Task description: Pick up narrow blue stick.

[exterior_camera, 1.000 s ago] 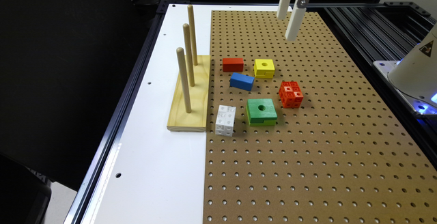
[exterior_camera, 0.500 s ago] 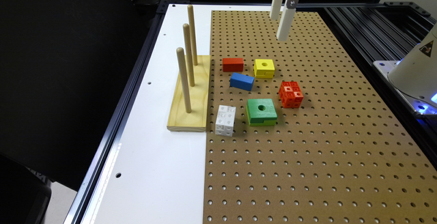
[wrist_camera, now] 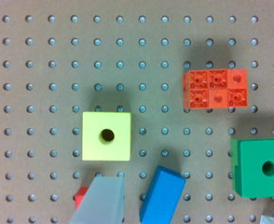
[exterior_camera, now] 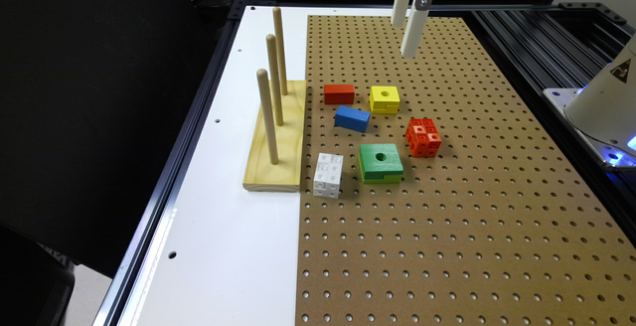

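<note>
The narrow blue stick point(exterior_camera: 352, 118) lies at a slant on the brown pegboard point(exterior_camera: 447, 246), between a red block point(exterior_camera: 339, 94) and a green block point(exterior_camera: 380, 162). In the wrist view the blue stick point(wrist_camera: 162, 193) sits between a yellow holed block point(wrist_camera: 106, 136) and the green block point(wrist_camera: 260, 168). My gripper point(exterior_camera: 403, 40) hangs high above the board's far part, beyond the yellow block point(exterior_camera: 384, 99), apart from everything. The gripper point(wrist_camera: 191, 191) is open, its pale fingers point(wrist_camera: 99, 200) spread wide, with nothing held.
A wooden base with three tall pegs point(exterior_camera: 276, 134) stands on the white strip at the exterior view's left. A white cube block point(exterior_camera: 328, 175) and an orange-red cube cluster point(exterior_camera: 423, 137) lie near the stick. The near half of the pegboard is bare.
The gripper has shifted toward the exterior view's left, closer to being over the blocks. The blocks have not moved.
</note>
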